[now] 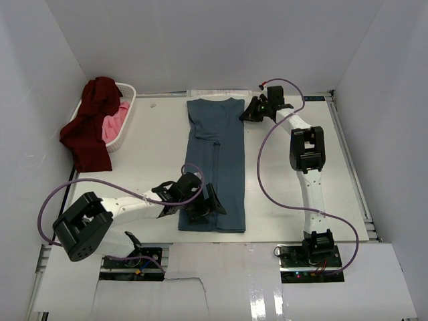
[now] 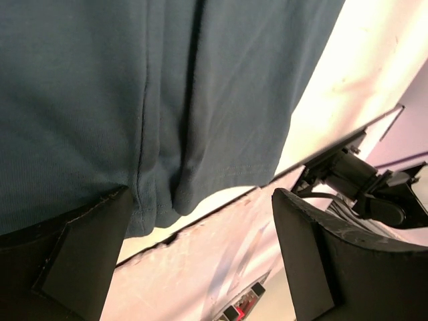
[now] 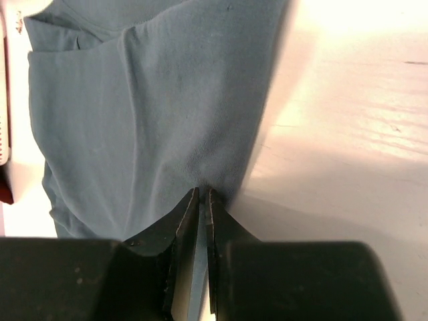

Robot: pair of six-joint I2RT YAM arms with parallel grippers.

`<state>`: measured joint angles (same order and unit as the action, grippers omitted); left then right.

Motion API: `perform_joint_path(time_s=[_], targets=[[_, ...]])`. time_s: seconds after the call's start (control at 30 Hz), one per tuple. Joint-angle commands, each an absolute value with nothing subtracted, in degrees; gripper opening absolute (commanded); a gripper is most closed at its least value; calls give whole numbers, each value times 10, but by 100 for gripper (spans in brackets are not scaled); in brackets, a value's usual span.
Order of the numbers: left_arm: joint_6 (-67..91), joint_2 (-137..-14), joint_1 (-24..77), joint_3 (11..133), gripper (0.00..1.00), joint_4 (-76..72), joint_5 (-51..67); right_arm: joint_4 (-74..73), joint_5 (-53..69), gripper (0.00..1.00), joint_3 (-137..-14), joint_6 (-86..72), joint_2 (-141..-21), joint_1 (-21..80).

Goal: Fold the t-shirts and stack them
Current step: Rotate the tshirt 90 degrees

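The teal-blue t-shirt [image 1: 217, 160] lies folded into a long strip down the middle of the table. My left gripper [image 1: 212, 204] is open at the strip's near hem, its fingers [image 2: 80, 254] apart with the hem [image 2: 167, 194] between and above them. My right gripper [image 1: 249, 112] is shut on the shirt's right edge near the collar end; in the right wrist view its fingertips [image 3: 201, 197] pinch the cloth [image 3: 147, 120]. A dark maroon t-shirt [image 1: 90, 127] drapes over the basket, and a pink t-shirt [image 1: 115, 124] lies inside it.
A white laundry basket [image 1: 128, 100] stands at the back left. White walls close the table on three sides. The arm bases [image 1: 311, 257] and cables sit at the near edge, where the table drops off.
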<state>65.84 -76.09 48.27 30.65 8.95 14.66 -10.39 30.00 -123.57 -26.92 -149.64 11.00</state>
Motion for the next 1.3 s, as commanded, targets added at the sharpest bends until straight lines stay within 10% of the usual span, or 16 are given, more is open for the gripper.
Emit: perform_joint_path(time_s=[0.0, 0.2, 0.43, 0.67, 0.97, 1.27], targets=[[687, -805, 518, 296, 98, 87, 139, -125, 294, 15, -1246, -274, -1537, 117], [707, -811, 555, 311, 98, 90, 130, -124, 296, 17, -1259, -272, -1542, 115], [690, -710, 555, 369, 98, 199, 78, -108, 312, 60, -1278, -257, -1490, 96], [615, -637, 543, 549, 98, 393, -64, -104, 338, 62, -1217, -244, -1342, 88], [599, -511, 476, 387, 98, 343, -63, -100, 307, 59, -578, -229, -923, 130], [584, -528, 472, 284, 98, 320, 18, -190, 278, 56, -282, -284, -593, 219]])
